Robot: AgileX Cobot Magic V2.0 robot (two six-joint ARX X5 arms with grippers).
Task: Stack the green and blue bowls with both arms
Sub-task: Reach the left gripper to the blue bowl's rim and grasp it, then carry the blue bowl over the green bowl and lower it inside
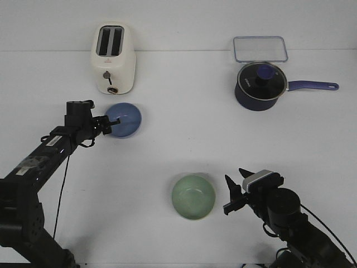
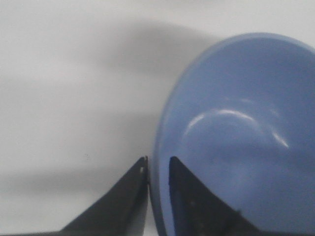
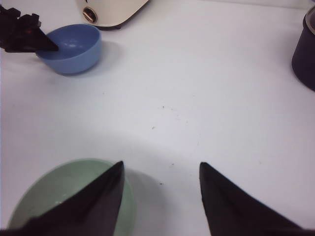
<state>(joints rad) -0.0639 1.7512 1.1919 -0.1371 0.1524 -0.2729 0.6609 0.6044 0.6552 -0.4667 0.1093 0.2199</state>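
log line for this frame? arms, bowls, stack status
left gripper: shut on blue bowl rim | right gripper: open, beside green bowl, not gripping | bowls: apart on table | stack: not done

The blue bowl point(image 2: 236, 142) looks smooth with a soft sheen; the green bowl point(image 1: 193, 196) too. The saucepan point(image 1: 257, 89) carries a glossy glass lid; the toaster point(image 1: 113, 58) is smooth cream plastic.

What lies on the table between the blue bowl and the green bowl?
Nothing: in the front view the stretch of white table between the blue bowl and the green bowl is bare. The right wrist view shows only tiny dark specks there.
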